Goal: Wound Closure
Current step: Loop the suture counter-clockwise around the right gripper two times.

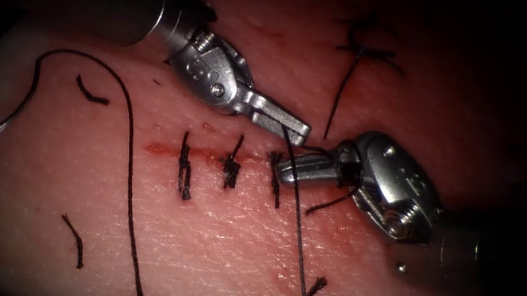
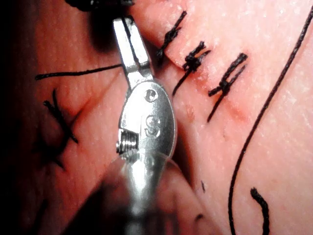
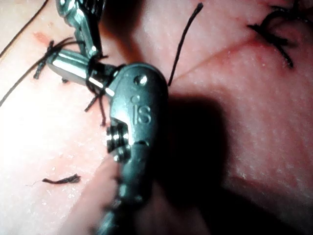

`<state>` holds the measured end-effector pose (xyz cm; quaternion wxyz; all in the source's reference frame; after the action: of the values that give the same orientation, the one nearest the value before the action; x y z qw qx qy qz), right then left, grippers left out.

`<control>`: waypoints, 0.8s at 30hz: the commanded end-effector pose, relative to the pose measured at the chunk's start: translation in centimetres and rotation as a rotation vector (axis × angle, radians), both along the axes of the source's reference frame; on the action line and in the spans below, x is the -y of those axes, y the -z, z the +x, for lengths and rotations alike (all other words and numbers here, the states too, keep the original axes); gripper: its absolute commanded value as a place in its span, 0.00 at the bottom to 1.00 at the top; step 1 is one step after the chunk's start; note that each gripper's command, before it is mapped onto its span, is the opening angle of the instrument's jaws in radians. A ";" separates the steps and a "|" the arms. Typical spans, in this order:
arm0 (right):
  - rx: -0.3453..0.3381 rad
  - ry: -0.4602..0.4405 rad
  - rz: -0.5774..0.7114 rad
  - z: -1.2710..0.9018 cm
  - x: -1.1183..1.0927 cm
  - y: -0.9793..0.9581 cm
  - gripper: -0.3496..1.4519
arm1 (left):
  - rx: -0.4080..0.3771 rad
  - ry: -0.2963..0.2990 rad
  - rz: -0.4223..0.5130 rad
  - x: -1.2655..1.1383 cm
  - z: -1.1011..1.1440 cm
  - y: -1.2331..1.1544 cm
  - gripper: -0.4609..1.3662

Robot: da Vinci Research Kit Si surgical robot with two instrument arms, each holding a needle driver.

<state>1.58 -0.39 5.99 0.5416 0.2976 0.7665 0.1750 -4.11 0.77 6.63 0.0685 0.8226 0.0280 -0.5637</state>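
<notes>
Nearest us, loose thread trails over the tissue. Both tools sit at the cut: right tool closed, wrapped by thread; left tool clamps it. Needle lies free far left; a hard tug could rip stitches.

The setting is a surgical training bench in a research lab, not an operating room. The evidence lies on the work surface: a pale, pink slab of tissue with a grainy skin texture, bearing a short straight cut already crossed by several dark stitches. Loose cut ends of thread lie scattered across it, and further practice stitches sit well apart from the cut. Two slim metal robotic tools, the left tool and the right tool, with wristed jaws and stamped letters on their housings, work under a narrow pool of endoscope light that fades to darkness at the edges.
</notes>
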 end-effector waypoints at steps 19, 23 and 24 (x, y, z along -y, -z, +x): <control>0.274 -0.280 0.338 0.00 -0.04 0.02 0.06 | 0.003 0.004 0.000 0.31 -0.12 0.11 0.06; 0.356 -0.380 0.340 0.00 -0.03 0.03 0.18 | -0.020 0.020 -0.006 0.40 -0.14 0.14 0.06; 0.380 -0.394 0.339 0.00 -0.03 0.03 0.24 | -0.026 0.025 -0.006 0.42 -0.15 0.15 0.06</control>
<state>1.58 -0.36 5.95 0.5745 0.1846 0.6468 0.4663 -4.26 0.31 6.47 0.0623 0.8151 0.0143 -0.5758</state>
